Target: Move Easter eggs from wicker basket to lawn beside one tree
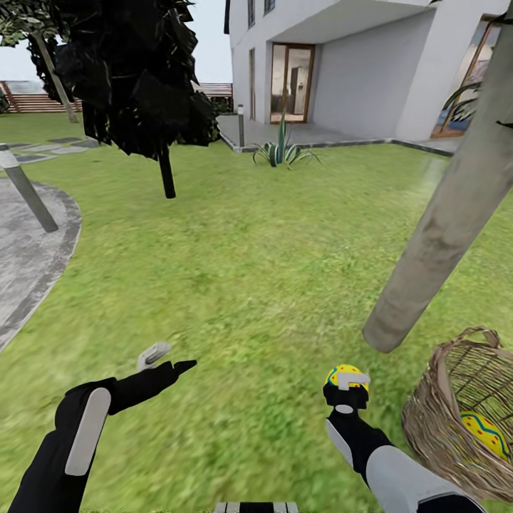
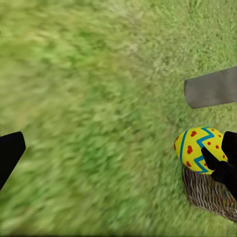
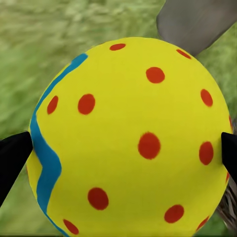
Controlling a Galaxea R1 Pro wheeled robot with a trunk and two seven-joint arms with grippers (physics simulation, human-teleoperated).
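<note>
Your right gripper (image 1: 345, 388) is clamped on one Easter egg (image 1: 344, 373); in the right wrist view the egg (image 3: 131, 138) sits squarely between the two dark fingertips (image 3: 12, 158), with grass beneath it. You are holding it above the lawn (image 1: 249, 271), just beside the wicker basket (image 1: 434, 420) and a little short of the foot of the pale-trunked tree (image 1: 442, 228). A second egg (image 1: 486, 433) lies inside the basket; I cannot tell whether a third is in there with it.

Your left gripper (image 1: 165, 360) hangs spread and empty over the grass, well apart from the basket.

So you look to be in the carry of an egg from basket to tree. The next move calls for a short reach toward the base of the trunk, a descent until the egg is at the grass, then a gentle release so it does not roll away. After that, go back into the basket.
</note>
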